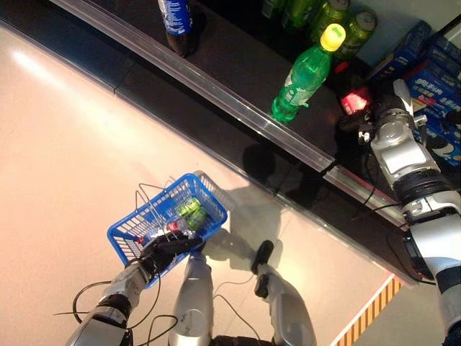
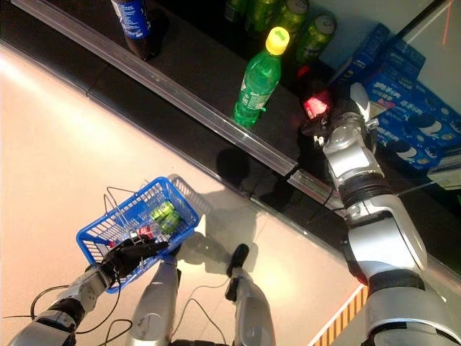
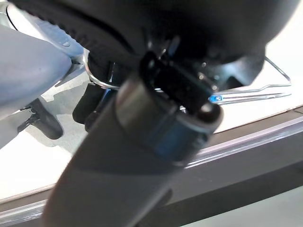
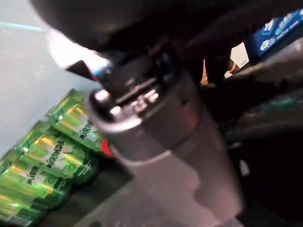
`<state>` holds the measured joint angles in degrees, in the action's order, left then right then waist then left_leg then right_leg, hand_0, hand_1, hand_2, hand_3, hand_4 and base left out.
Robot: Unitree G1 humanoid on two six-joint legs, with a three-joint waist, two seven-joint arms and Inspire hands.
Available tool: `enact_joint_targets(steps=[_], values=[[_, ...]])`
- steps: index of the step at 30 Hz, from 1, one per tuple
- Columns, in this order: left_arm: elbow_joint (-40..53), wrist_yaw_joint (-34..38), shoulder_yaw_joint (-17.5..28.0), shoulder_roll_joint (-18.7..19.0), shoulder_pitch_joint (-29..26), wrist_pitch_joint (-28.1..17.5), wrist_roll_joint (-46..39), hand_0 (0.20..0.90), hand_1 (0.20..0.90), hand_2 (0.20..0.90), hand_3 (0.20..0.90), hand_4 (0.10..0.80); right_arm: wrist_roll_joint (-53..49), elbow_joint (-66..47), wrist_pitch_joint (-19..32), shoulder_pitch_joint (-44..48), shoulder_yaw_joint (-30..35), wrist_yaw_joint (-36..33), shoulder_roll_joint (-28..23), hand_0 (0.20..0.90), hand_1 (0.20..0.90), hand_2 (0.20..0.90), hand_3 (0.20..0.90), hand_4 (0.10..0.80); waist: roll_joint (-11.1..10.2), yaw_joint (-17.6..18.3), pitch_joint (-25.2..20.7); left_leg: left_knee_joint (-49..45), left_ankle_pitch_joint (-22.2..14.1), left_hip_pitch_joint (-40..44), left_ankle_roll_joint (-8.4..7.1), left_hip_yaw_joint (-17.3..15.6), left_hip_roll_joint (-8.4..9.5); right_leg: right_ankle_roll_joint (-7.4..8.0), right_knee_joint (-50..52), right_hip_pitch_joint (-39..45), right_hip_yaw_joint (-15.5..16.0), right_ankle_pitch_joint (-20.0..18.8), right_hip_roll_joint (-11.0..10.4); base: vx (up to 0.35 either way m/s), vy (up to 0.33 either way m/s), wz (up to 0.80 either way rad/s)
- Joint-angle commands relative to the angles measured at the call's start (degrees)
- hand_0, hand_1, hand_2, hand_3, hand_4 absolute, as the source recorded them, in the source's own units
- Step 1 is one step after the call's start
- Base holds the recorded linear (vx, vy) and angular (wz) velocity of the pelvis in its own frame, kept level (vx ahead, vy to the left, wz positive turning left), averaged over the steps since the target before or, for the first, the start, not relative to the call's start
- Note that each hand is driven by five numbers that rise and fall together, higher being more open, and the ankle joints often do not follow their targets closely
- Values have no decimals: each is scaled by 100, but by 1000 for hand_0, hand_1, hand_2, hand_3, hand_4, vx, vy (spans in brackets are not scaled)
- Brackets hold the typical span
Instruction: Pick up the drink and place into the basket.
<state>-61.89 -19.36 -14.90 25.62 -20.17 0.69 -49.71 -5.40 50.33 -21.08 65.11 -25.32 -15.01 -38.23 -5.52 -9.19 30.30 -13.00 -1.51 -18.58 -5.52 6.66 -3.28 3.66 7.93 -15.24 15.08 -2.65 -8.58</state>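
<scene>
Dark shelving (image 1: pixel 238 68) with a pale metal front rail runs across the top of the head views, above a glossy cream floor (image 1: pixel 65 151). At the right hand (image 2: pixel 338 119) sits a dark drink bottle with a red label, glowing bright on the shelf; the hand's dark bulk lies right against it, but whether the fingers close round it I cannot tell, and the right wrist view shows the thumb close up. Just beside the red-labelled bottle stands a green bottle with a yellow cap (image 1: pixel 304 73), its white label lettering too small to read. Behind it are green cans (image 1: pixel 344 27), seen in the right wrist view as a packed row with yellow tops. A dark cola bottle with a blue label (image 1: pixel 176 21) stands well apart along the shelf, and blue printed cartons (image 2: pixel 407 108) are stacked past the right arm. Down by the floor the left hand (image 1: pixel 164 252) has its fingers curled round the wire handle of a blue plastic basket (image 1: pixel 137 229), which holds green cans (image 1: pixel 193 212) and something red beside them
</scene>
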Motion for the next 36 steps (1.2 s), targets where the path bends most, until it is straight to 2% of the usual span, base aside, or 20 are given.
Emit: enact_joint_targets(steps=[1,23,36], values=[[460,-608,-170,-183,262,-172,-178,300,300,300,200,100,22,296,37,40,-371,7,-71,300,300,300,200,100,210,-123,-51,36,108,-173,576,-285,250,-14,444,-201,-340,158,15,0,0,0],[500,-589,-181,-210,263,-174,-204,300,300,300,200,100,-195,236,203,-2,-292,-42,-57,300,300,300,200,100,241,-101,-51,34,111,-193,587,-298,252,-14,478,-255,-348,155,11,0,0,0],[594,-522,-18,-207,429,-263,-235,300,300,300,200,100,-684,-764,561,-404,112,-412,-86,300,300,300,200,100,180,19,-51,256,124,126,571,-399,211,21,304,-26,-444,102,58,0,0,0]])
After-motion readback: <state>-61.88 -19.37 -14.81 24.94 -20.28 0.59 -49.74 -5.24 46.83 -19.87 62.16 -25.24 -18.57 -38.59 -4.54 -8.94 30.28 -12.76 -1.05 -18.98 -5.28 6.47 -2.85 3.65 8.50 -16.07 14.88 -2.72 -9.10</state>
